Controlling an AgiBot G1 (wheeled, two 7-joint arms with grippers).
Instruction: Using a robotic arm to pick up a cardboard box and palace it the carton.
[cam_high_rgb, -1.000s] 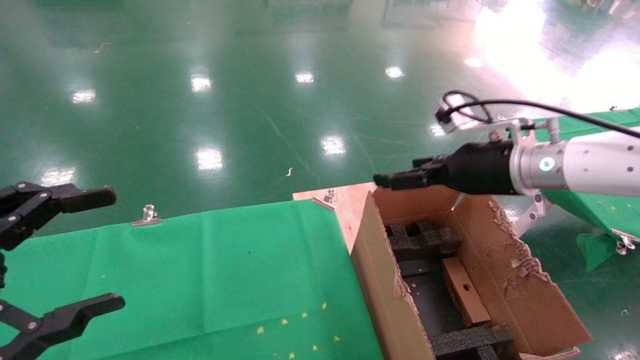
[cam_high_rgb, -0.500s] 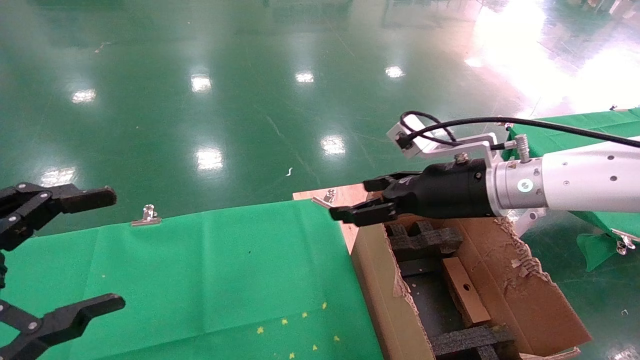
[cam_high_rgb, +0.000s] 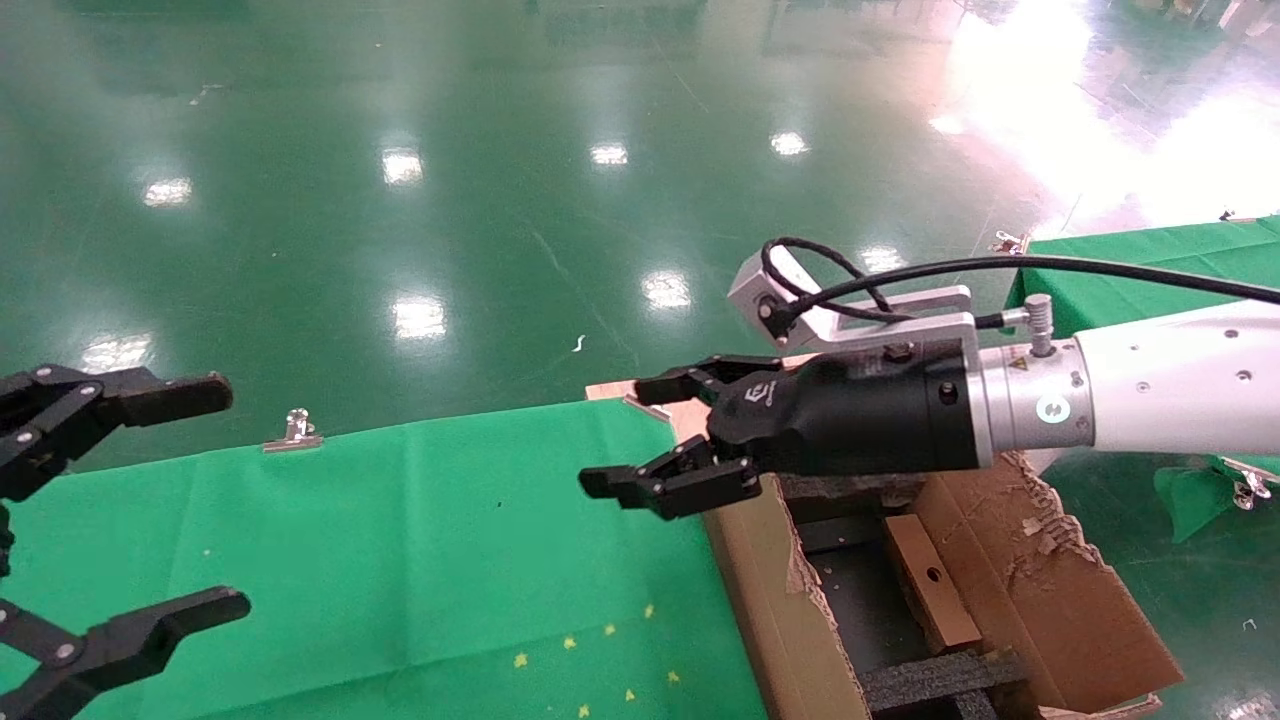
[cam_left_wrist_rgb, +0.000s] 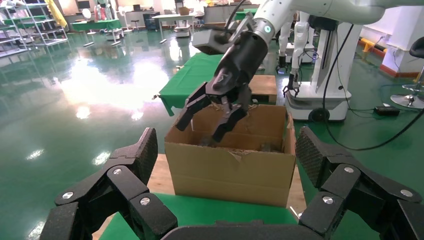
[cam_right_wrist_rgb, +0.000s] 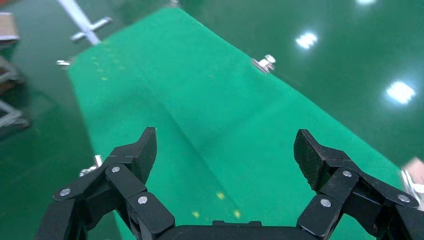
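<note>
Right gripper (cam_high_rgb: 640, 432) sits near the centre of the head view with its black fingers spread wide and nothing between them, poised over the edge where the green cloth (cam_high_rgb: 400, 540) meets the carton (cam_high_rgb: 770, 600). In the right wrist view the same spread fingers (cam_right_wrist_rgb: 135, 155) look down on bare green cloth. The white right arm (cam_high_rgb: 1150, 400) reaches in from the right edge of the frame, crossing above the carton's far end.

The cardboard box (cam_high_rgb: 930, 580) already lies inside the carton, in the lower right of the head view, resting on the dark floor of the carton between black foam inserts (cam_high_rgb: 940, 680). Its long axis runs roughly along the carton's length, from the upper left toward the lower right of the frame, with the small round hole facing up. From the right gripper the box lies down and to the right in the frame, behind the fingertips and under the forearm, well apart from them.

Left gripper (cam_high_rgb: 110, 510) hangs at the lower left edge of the head view, jaws likewise wide apart and empty, much farther from the box. The left wrist view looks across at the carton (cam_left_wrist_rgb: 235, 170) with the right gripper (cam_left_wrist_rgb: 205, 117) above its rim.

Judging by where the box lies, the placing looks done.
</note>
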